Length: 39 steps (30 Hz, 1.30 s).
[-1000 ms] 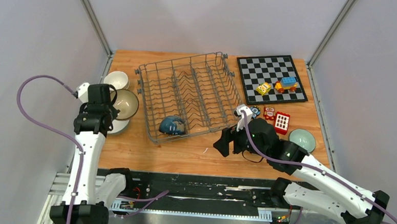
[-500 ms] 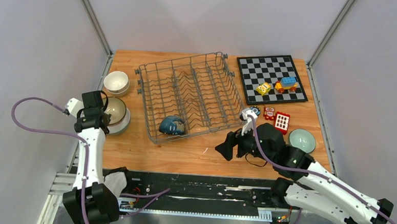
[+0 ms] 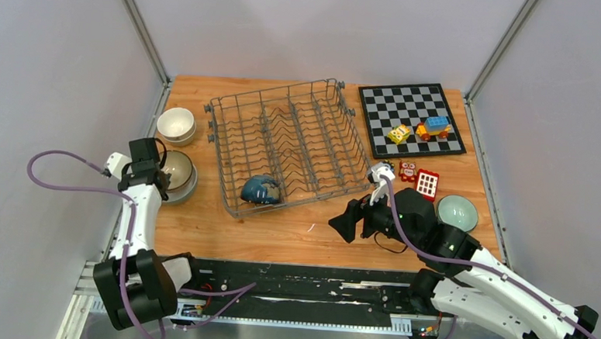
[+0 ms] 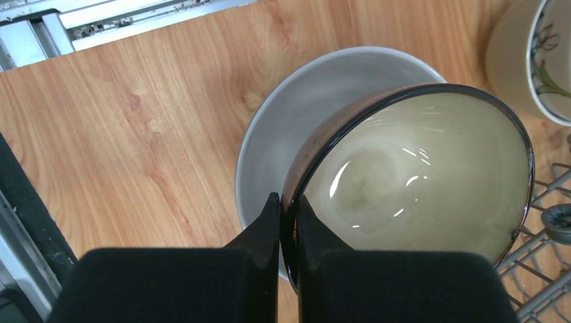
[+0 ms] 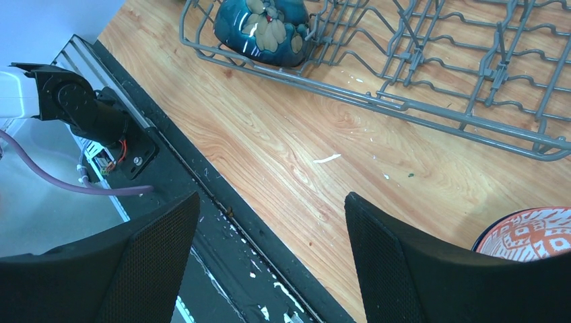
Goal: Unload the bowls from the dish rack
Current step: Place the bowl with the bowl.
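Drawn back toward the near edge of the table [image 3: 278, 232] over the last second, the left gripper [image 4: 288, 202] now holds the brown bowl [image 4: 417, 182] lower, tilted over the grey bowl [image 4: 296, 114] just left of the dish rack [image 5: 390, 102]. Its fingers pinch the bowl's dark rim, one inside and one outside, almost closed together. A cream bowl [image 4: 532, 54] with a plant motif stands beyond, also left of the rack. The right arm has barely moved, and the right gripper [image 5: 271, 198] hangs over bare wood in front of the rack with its jaws spread wide and nothing between them. One blue flowered bowl [image 5: 266, 27] sits inside the rack at its near left corner, leaning among the tines. A pale green bowl [image 3: 457, 211] stands on the table right of the rack, near its front corner. The chessboard [image 3: 411, 119] lies to the rack's right at the far edge.
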Each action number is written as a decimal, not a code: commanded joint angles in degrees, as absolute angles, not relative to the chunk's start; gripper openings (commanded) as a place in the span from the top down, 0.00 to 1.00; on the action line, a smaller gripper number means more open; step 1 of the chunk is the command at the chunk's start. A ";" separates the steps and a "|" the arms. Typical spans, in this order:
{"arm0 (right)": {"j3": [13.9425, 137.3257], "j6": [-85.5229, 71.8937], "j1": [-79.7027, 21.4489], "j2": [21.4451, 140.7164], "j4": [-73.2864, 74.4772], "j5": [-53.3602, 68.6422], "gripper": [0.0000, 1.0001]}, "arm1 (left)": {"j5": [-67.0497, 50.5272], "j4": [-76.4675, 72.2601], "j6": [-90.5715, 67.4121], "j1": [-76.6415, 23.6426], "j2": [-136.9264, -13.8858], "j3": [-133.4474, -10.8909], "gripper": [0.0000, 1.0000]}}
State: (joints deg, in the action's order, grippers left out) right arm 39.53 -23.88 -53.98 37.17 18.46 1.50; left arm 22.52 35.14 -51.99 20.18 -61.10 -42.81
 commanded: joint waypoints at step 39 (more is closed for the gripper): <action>40.65 -22.66 -54.14 36.82 20.99 0.00 0.18 | 18.62 26.59 -50.53 21.27 -68.40 -40.82 0.54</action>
